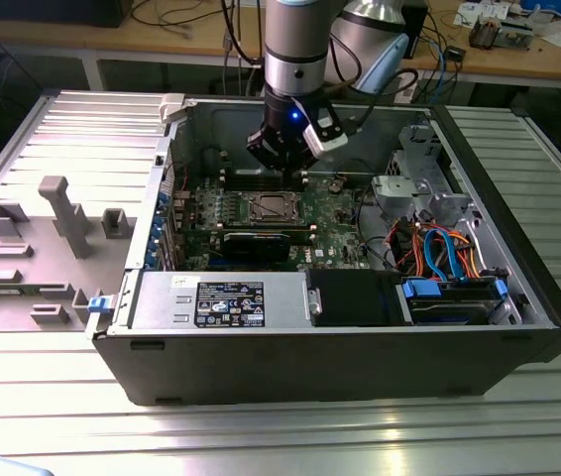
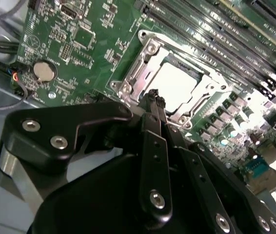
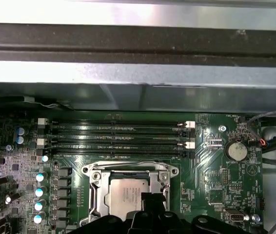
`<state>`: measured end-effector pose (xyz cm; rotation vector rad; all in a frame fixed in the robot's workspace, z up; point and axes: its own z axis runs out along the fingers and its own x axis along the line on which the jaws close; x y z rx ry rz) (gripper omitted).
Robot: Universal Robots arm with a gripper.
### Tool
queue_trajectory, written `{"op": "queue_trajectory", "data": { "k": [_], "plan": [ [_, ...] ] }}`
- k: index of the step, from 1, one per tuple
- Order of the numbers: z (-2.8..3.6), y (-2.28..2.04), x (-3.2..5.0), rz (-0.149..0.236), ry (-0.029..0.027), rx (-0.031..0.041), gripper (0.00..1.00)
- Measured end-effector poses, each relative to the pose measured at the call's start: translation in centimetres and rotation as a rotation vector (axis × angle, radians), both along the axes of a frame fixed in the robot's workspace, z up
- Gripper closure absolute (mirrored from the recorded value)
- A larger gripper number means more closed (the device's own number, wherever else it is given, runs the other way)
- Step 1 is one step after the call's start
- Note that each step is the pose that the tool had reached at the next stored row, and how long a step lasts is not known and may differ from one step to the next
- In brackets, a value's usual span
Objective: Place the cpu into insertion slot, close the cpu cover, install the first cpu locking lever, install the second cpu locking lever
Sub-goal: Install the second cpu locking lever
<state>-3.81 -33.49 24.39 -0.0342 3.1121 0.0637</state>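
Closest to the exterior camera, along the front edge of the open computer case (image 1: 518,327), lie a grey power supply (image 1: 221,300) with a label and, toward the exterior view's right, a black drive bay (image 1: 355,297) and a bundle of orange and blue cables (image 1: 439,248). Beyond these sits the green motherboard (image 1: 330,223), with the insertion slot (image 1: 269,208) near its middle.

The cpu (image 2: 177,87) lies flat in that slot, its pale silver top showing through the square window of the cpu cover (image 2: 145,61), which is folded down over it in both wrist views. Above the socket's far side hangs the gripper (image 2: 156,100), its black fingers (image 2: 152,122) drawn close together with the tips just over the edge of the cover frame; they hold nothing. Whether the tips touch the frame cannot be told.

Past the socket in the first wrist view run four long memory slots (image 3: 118,139), and a round coin battery (image 3: 236,150) sits off to one side. Farther back stands the case's grey rear wall (image 3: 138,92). Outside the case, at the exterior view's left, grey fixture blocks (image 1: 62,213) stand on the ribbed aluminium table (image 1: 261,436).
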Motion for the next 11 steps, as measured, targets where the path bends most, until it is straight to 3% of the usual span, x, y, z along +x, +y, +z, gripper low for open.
{"op": "queue_trajectory", "data": {
  "k": [6,9,11],
  "plan": [
    [0.21,-0.07,0.01,0.000,-0.0001,-0.0006,0.89],
    [0.92,-0.08,0.01,0.000,0.0000,-0.0028,0.89],
    [1.91,-0.09,0.00,0.000,-0.0001,-0.0062,0.89]
  ]
}}
